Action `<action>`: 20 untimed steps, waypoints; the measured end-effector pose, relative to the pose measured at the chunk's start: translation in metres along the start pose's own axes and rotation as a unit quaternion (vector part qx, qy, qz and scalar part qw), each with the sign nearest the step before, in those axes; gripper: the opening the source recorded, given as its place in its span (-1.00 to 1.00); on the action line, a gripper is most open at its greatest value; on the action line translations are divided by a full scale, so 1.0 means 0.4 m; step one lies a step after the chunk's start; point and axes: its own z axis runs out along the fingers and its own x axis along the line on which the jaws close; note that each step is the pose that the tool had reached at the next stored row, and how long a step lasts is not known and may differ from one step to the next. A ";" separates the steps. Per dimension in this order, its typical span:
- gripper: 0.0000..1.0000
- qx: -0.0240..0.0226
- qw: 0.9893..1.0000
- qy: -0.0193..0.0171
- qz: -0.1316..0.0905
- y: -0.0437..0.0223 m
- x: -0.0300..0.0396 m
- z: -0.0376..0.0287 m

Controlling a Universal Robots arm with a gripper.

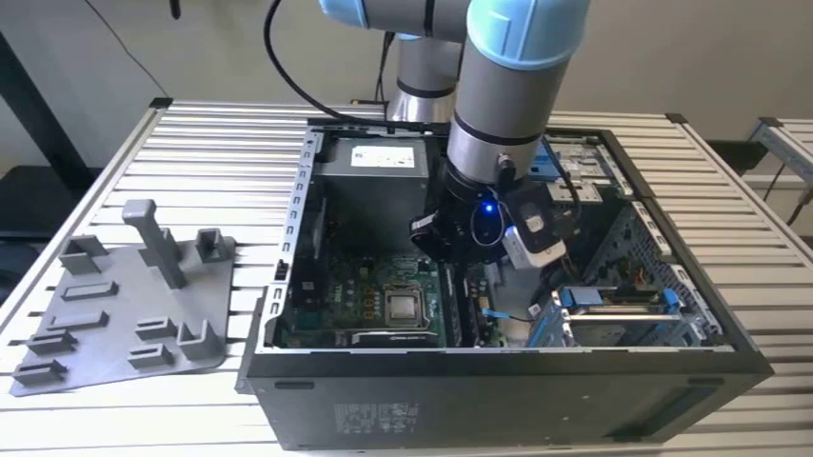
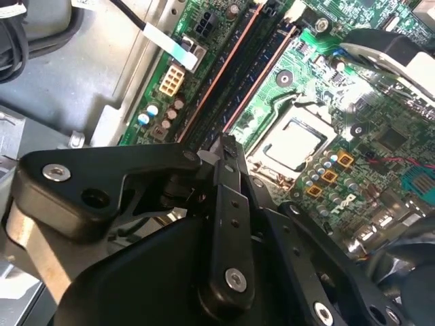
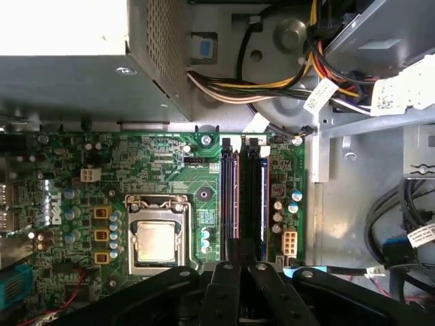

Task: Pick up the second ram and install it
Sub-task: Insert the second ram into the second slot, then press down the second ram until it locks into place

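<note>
Your gripper (image 3: pixel 239 252) sits low centre in the first wrist view, closed on the ram (image 3: pixel 253 200), whose long axis runs straight up the frame along the slots (image 3: pixel 230 197).

Daylight falls evenly over the slatted table (image 1: pixel 216 152), bright and soft, with faint shadows. Inside the computer case (image 1: pixel 508 400) it's dimmer. In the first wrist view the power supply (image 3: pixel 64 27) top blows out white. In the second wrist view the near gripper (image 2: pixel 228 146) looks soft, and glare hits a white part at the edge.
</note>
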 end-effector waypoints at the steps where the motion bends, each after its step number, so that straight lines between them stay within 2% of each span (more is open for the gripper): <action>1: -0.79 0.000 1.000 0.000 0.000 0.000 0.000 0.000; 16: -0.79 0.000 1.000 0.000 0.000 0.000 0.000 -0.004; 20: -0.79 0.000 1.000 0.001 -0.022 0.000 0.000 -0.004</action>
